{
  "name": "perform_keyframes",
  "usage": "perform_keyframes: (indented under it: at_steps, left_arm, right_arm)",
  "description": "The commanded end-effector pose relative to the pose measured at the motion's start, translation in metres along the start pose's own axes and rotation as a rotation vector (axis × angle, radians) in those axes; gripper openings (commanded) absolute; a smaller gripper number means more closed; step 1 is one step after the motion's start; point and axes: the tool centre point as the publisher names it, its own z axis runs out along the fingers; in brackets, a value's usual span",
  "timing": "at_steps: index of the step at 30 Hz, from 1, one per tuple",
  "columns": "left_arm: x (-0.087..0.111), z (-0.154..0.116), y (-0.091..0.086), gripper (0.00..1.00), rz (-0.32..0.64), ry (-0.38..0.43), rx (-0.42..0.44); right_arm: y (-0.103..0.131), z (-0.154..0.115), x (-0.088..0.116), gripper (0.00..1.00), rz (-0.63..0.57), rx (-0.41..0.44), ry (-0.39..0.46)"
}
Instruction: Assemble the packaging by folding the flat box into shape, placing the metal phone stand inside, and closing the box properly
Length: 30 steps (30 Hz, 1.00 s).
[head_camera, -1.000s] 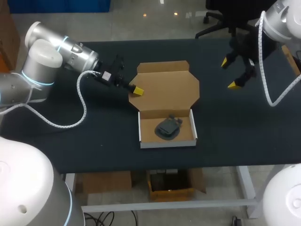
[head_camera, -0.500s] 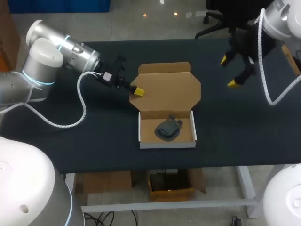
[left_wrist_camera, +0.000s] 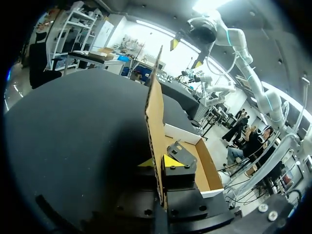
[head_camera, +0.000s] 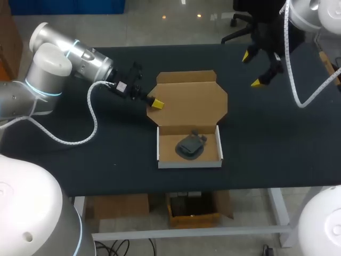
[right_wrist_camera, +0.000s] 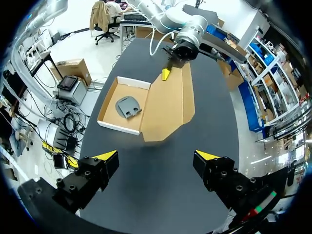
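**Dark tabletop, one box on it**

I saw a dark, matte tabletop [head_camera: 266,138] carrying a single cardboard box [head_camera: 189,163] near its middle. The white-walled tray sat flat on the surface. The brown lid [head_camera: 192,98] spread open behind it toward the far edge; I could not tell whether it lay flat.

From the head view only one yellow tip of the left gripper [head_camera: 155,103] showed, the other hidden under the box lid [head_camera: 189,96]. The phone stand [head_camera: 190,145] was easy to make out (its shape especially). The right arm [head_camera: 298,16] was cut off at the corner.
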Motion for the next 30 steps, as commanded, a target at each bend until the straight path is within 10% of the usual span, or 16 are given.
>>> perform_keyframes:
  at_steps: [1, 30]
  left_arm:
    - [0.006, 0.005, 0.004, 0.00, 0.039, -0.040, -0.013]
    - [0.044, 0.007, -0.004, 0.00, 0.314, -0.266, -0.062]
  right_arm:
    - [0.008, -0.003, -0.009, 1.00, -0.001, 0.015, 0.031]
    - [0.025, -0.005, -0.022, 1.00, -0.021, 0.024, 0.059]
